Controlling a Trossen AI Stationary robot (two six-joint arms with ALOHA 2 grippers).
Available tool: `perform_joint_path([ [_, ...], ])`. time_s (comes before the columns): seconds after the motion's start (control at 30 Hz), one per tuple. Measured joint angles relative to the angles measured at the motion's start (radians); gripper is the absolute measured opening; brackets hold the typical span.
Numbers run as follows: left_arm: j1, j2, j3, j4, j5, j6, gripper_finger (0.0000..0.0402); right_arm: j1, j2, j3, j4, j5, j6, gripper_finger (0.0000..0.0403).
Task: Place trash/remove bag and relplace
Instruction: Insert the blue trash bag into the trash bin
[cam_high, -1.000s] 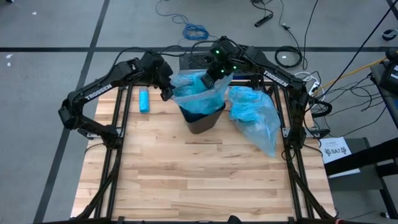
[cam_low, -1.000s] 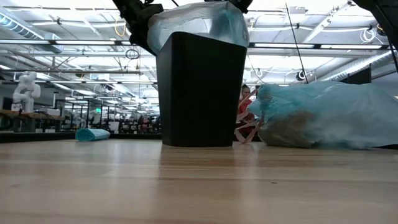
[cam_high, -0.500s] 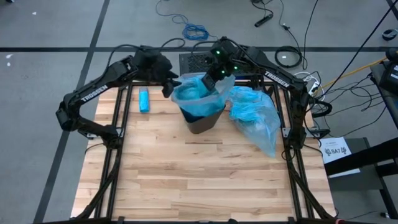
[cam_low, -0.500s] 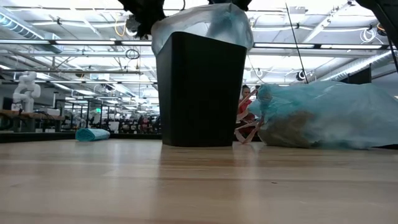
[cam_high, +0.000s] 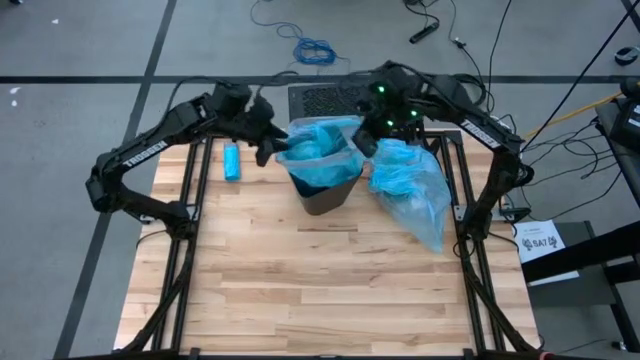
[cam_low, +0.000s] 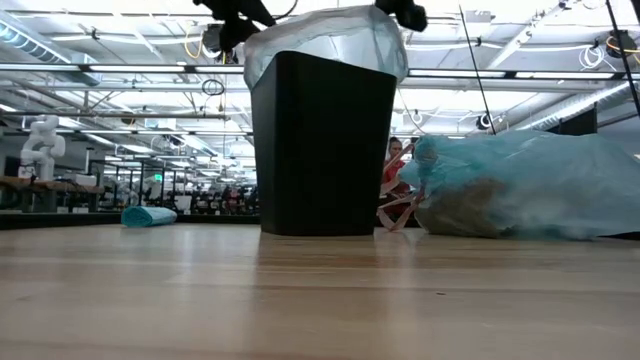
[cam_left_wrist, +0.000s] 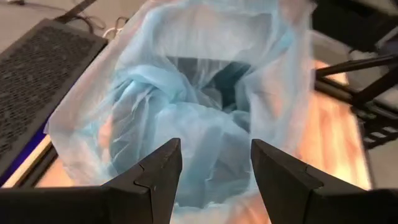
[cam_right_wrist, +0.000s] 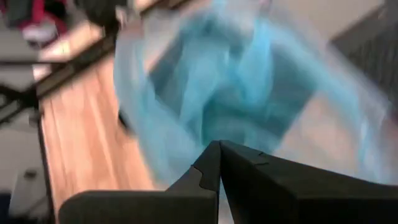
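- Black bin (cam_high: 328, 192) stands near the table's (cam_high: 300, 290) far edge, and a fresh light-blue liner (cam_high: 318, 150) is draped into it, its rim folded loosely over the top.
- In the low view the bin (cam_low: 322, 145) is a tall dark block with the liner's (cam_low: 325, 35) pale edge puffed over its lip.
- Just beside the bin on the right arm's side lies the full blue bag (cam_high: 410, 188), slumped on its side; in the low view the same bag (cam_low: 525, 185) shows brownish trash (cam_low: 462, 212) through the thin plastic.
- On the left arm's side, well apart from the bin, a small solid blue oblong (cam_high: 232, 162) lies on the wood; it shows low against the table in the low view (cam_low: 148, 216).
- Left gripper (cam_high: 268, 148) sits at the liner's rim on its own side; in the left wrist view its fingers (cam_left_wrist: 163, 174) are about half open with nothing between them, the liner's open mouth (cam_left_wrist: 193, 118) right ahead.
- Right gripper (cam_high: 366, 142) hovers between the bin's rim and the full bag; in the right wrist view its two fingers (cam_right_wrist: 210, 168) meet tip to tip, pinching nothing I can make out, with blurred blue plastic (cam_right_wrist: 236, 93) beyond.
- Behind the table, a dark perforated panel (cam_high: 318, 98) lies on the floor among loose cables (cam_high: 315, 50).
- Far back in the low view, a person (cam_low: 396, 175) shows partly between bin and bag.
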Motion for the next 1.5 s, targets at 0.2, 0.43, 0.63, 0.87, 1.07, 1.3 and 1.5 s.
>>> perform_joint_path([
  [0.2, -0.094, 0.068, 0.0, 0.014, -0.048, -0.055, 0.0196, 0.047, 0.008, 0.002, -0.186, 0.062, -0.047, 0.0],
  [0.43, -0.205, 0.112, 0.0, -0.006, 0.031, -0.117, 0.0196, 0.096, 0.02, 0.001, -0.231, 0.001, -0.061, 0.0],
  [0.63, -0.282, 0.111, 0.0, -0.033, 0.038, -0.197, 0.0196, 0.132, 0.02, -0.005, -0.264, -0.026, -0.059, 0.0],
  [0.87, -0.341, 0.111, 0.0, -0.141, -0.027, -0.259, 0.0195, 0.197, 0.02, -0.006, -0.266, -0.031, -0.028, 0.0],
  [1.07, -0.363, 0.111, 0.0, -0.22, -0.158, -0.287, 0.0195, 0.252, 0.021, -0.096, -0.261, 0.023, 0.014, 0.0],
  [1.3, -0.364, 0.111, 0.0, -0.252, -0.211, -0.269, 0.0195, 0.264, 0.021, -0.258, -0.112, 0.089, 0.084, 0.0],
  [1.5, -0.365, 0.111, 0.0, -0.327, -0.252, -0.256, 0.0195, 0.297, 0.02, -0.381, 0.015, 0.089, 0.186, 0.0],
])
